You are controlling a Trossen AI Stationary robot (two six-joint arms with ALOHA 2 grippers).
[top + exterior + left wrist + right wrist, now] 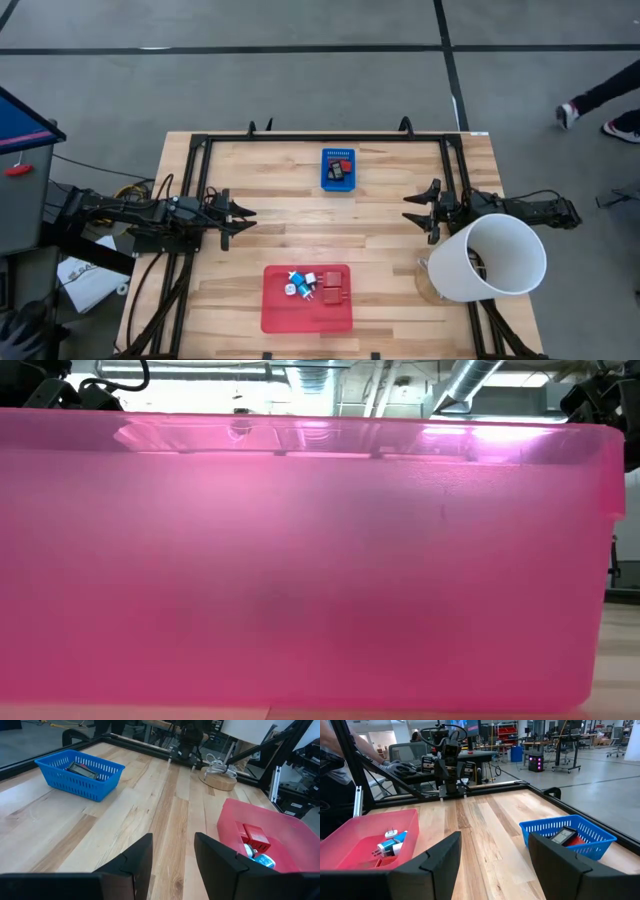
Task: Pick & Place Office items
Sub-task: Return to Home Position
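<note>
**Checker:** Which hazards are you logging, largest thing first?

**Arms:** I am holding both arms at rest over the pale wooden plank table (260, 250). The largest worry is the tall white plastic cylinder (455, 270). It is standing just beside my right forearm, so a wide swing could clip it and tip it across the boards.

**Checker:** And next?

**Arms:** The flat red plastic tray (300, 318). It is sitting near the table's front edge, between my two arms, and its pink wall is filling the low view. If a link drags it, I am judging that it could slide forward and spill. The small blue perforated plastic bin (82, 787) is sitting at the far middle, well apart from both arms, so I am rating it low risk.

**Checker:** What about the jaws?

**Arms:** The left gripper (173, 837) and the right gripper (495, 836) are both spread and carrying nothing, so I have nothing to drop. The splayed tips could snag the black frame rails.

**Checker:** Where are the items?

**Arms:** The red blocky adapter (256, 836) and the blue-and-white plug pieces (390, 845) are lying in the red tray. A black flat piece (563, 835) is lying in the blue bin. A jolt to either container could scatter them.
</note>
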